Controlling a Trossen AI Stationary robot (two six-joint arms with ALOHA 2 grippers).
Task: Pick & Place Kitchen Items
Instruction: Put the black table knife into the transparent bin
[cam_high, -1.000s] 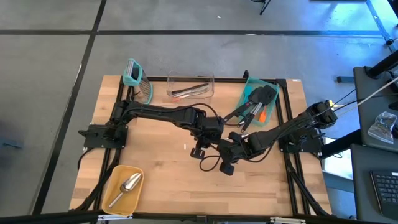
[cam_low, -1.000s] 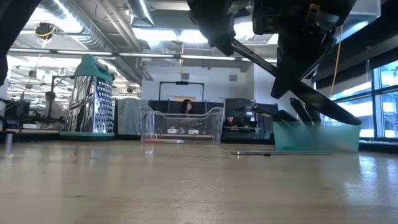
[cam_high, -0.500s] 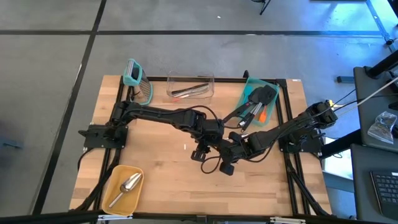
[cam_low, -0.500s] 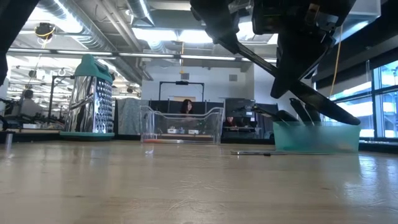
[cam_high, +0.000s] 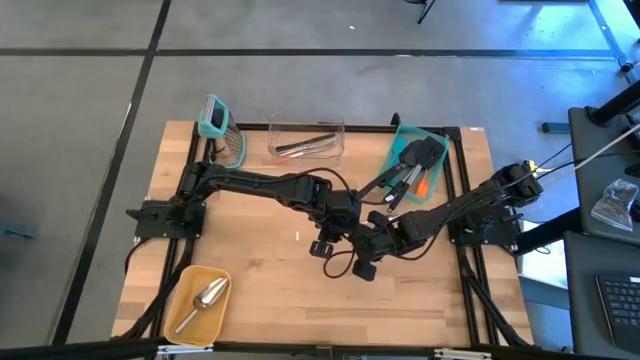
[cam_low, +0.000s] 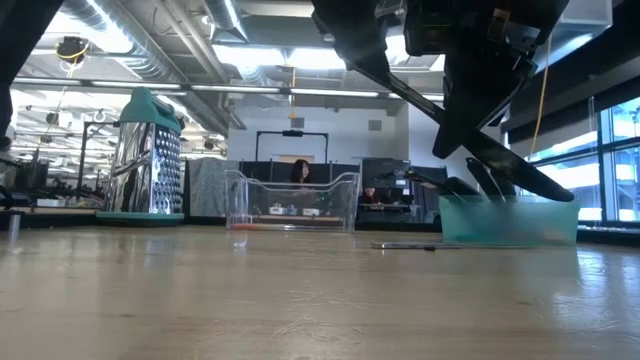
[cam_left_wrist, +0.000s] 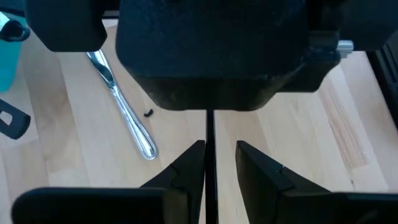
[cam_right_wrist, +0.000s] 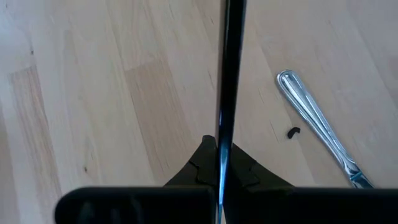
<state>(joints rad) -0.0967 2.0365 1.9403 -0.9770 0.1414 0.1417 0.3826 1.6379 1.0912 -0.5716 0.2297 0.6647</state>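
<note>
Utensils (cam_high: 412, 165) fill teal bin (cam_high: 437, 137); scoop (cam_high: 207, 296) lies in yellow tray (cam_high: 178, 285)

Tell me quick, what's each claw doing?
Left claw: part open around a thin black handle, not clamped.
Right claw: closed on the handle.

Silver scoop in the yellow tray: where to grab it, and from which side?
Take the scoop by its thin handle, not the wide, rounded bowl. Come straight down from above, closing across the handle's narrow width. It lies flat and diagonal inside the yellow tray, so the tray's walls would probably block a side approach.
</note>
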